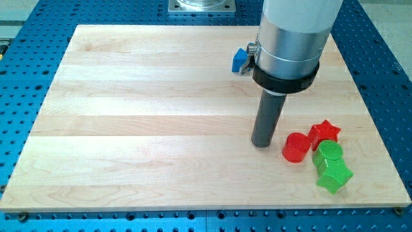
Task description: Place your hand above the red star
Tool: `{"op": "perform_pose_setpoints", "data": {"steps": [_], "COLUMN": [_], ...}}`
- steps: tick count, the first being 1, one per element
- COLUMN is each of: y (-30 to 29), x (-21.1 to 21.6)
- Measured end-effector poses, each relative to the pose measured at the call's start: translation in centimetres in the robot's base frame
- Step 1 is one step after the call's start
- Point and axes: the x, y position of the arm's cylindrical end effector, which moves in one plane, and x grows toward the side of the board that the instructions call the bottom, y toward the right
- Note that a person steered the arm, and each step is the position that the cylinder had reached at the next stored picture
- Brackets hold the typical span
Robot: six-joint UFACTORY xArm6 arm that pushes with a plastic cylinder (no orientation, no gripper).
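The red star [325,133] lies at the view's right on the wooden board [141,116]. A red cylinder [296,147] touches its lower left side. A green cylinder [329,154] sits just below the star, and a green star [334,175] below that. My tip [261,143] rests on the board to the left of the red cylinder, a small gap away, and about a hundred pixels left of the red star.
A blue block [240,60] sits at the view's top, partly hidden behind the arm's grey housing [290,38]. The board lies on a blue perforated table [26,38]. A metal mount [201,6] shows at the top edge.
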Motion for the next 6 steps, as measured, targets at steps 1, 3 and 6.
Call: {"op": "perform_pose_setpoints", "data": {"steps": [1, 3, 6], "y": [0.0, -0.1, 9.9], "x": [0.0, -0.1, -7.5]}}
